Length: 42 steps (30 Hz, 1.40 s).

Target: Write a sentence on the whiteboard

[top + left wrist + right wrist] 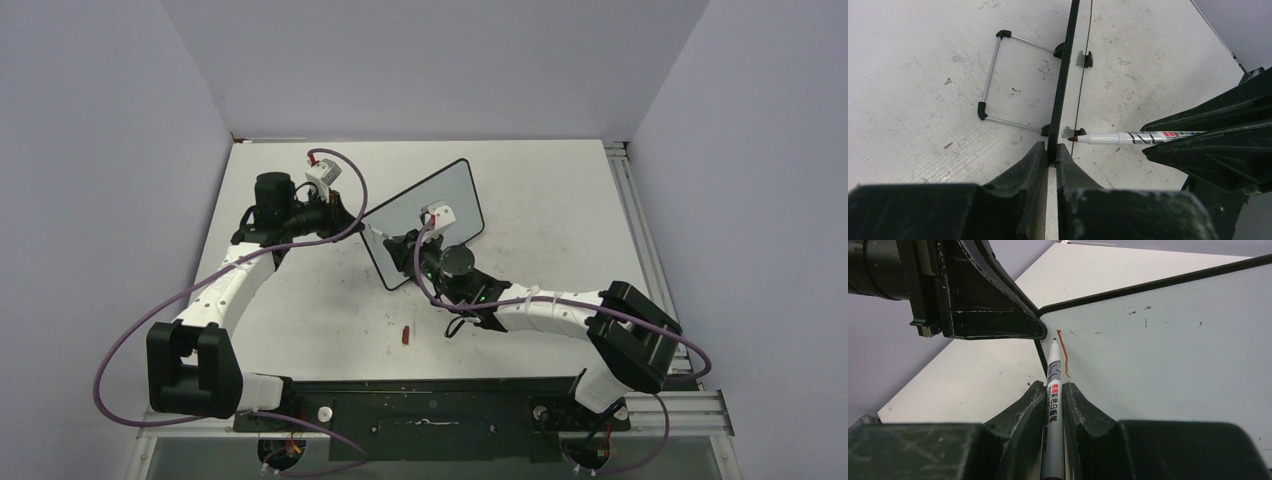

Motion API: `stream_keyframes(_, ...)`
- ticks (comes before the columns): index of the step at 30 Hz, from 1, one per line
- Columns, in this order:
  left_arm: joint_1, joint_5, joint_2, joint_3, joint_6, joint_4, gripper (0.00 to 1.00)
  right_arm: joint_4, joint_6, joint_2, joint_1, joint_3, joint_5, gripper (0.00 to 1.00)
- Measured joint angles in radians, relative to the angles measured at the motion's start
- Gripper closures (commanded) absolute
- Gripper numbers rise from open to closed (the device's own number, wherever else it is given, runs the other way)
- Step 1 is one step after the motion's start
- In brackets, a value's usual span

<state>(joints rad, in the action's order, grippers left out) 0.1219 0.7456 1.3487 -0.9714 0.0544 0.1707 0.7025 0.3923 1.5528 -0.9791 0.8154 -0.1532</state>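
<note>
Evidently light and tippy on its wire stand [990, 75], the whiteboard [415, 203] stands on the bench [560, 200], left fingers [1030, 170] pinched shut on its frame corner — a sensible hold — while right fingers [1028, 410] clamp the marker [1053, 390] beside a short red stroke [1064, 352].

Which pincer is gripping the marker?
The right pincer, shut on the marker, whose tip is at the whiteboard by a short orange stroke. The left pincer instead clamps the whiteboard's edge.

The large, smudged white tabletop [560, 200] is occupied by a small red cap-like piece [405, 335] and a black-framed whiteboard [455, 190] propped on a thin wire stand [990, 75].
</note>
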Motion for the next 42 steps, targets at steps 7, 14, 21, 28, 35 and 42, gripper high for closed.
stream_keyframes(7, 0.0, 0.0, 0.0, 0.0, -0.005, 0.001, 1.0, 0.003, 0.0, 0.016, 0.01, 0.014, 0.002, 0.95)
stream_keyframes(14, 0.0, -0.001, 0.0, -0.004, -0.009, 0.008, 1.0, 0.008, 0.0, 0.017, 0.026, 0.015, 0.008, 0.95)
stream_keyframes(21, 0.0, -0.008, 0.0, -0.005, -0.011, 0.013, 1.0, 0.024, 0.0, 0.031, 0.031, 0.022, 0.026, 0.95)
stream_keyframes(28, 0.0, -0.008, 0.0, -0.006, -0.012, 0.013, 1.0, 0.03, 0.002, 0.032, 0.034, 0.023, 0.03, 0.95)
stream_keyframes(35, 0.0, -0.008, 0.0, -0.006, -0.013, 0.013, 1.0, 0.03, 0.012, 0.032, 0.034, 0.023, 0.011, 0.95)
stream_keyframes(42, 0.0, -0.01, 0.0, -0.006, -0.014, 0.013, 1.0, 0.03, 0.024, 0.032, 0.037, 0.023, -0.016, 0.95)
